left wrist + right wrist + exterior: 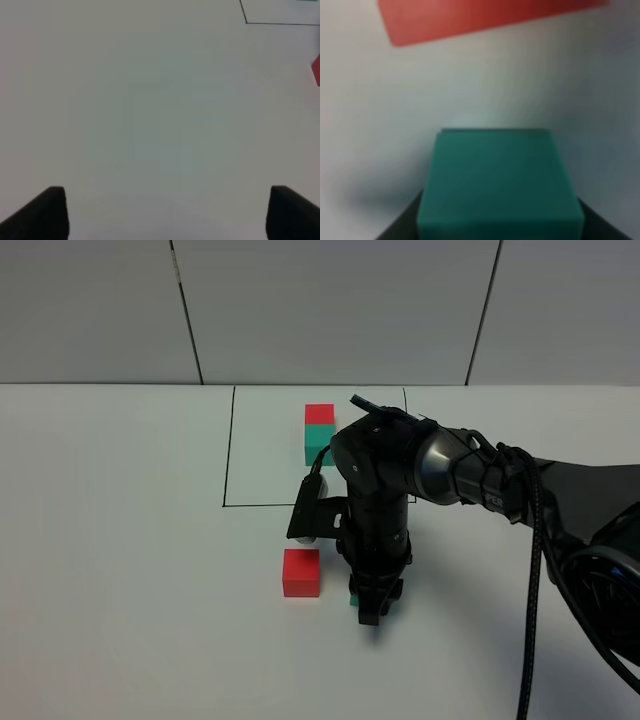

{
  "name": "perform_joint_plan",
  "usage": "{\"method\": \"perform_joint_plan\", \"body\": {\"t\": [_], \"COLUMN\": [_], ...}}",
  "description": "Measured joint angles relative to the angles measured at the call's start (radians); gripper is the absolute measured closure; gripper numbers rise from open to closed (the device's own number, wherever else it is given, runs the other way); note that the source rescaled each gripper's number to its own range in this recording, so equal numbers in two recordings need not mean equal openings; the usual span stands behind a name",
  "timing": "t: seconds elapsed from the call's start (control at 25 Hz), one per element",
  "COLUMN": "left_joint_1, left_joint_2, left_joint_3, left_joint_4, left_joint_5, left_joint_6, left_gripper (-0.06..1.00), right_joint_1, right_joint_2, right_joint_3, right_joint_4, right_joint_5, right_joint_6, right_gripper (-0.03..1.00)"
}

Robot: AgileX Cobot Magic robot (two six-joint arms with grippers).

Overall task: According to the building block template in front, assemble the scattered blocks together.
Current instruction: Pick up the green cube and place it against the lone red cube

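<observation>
1. The right tool (372, 608) stood tip-down on the white table (120, 540) with its jaws closed on a cube. It gripped the loose teal-green matte cube (500, 185), and its tips sat on either side of it.
2. That cube lay near the loose bright red matte cube (301, 572), with a strip of bare table between them.
3. The building block template, a small red cube (319, 414) joined to a teal-green one (318, 443), sat farther back inside a thin black drawn rectangle (228, 450) — well apart from the loose cubes.
4. The left tool (162, 210) hung over bare table, its two black fingers (45, 215) spread wide with nothing between them.
5. White lettering (492, 502) on the right arm was small — only "PER" could be read.
</observation>
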Motion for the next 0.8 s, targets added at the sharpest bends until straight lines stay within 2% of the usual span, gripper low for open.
{"method": "perform_joint_plan", "body": {"t": [0.8], "left_joint_1": [0.0], "left_joint_2": [0.0], "left_joint_3": [0.0], "left_joint_4": [0.0], "left_joint_5": [0.0], "left_joint_6": [0.0], "left_gripper": [0.16], "right_joint_1": [0.015], "right_joint_2": [0.006], "right_joint_3": [-0.007], "right_joint_4": [-0.065], "right_joint_5": [-0.033], "right_joint_6": [-0.037], "right_gripper": [0.96]}}
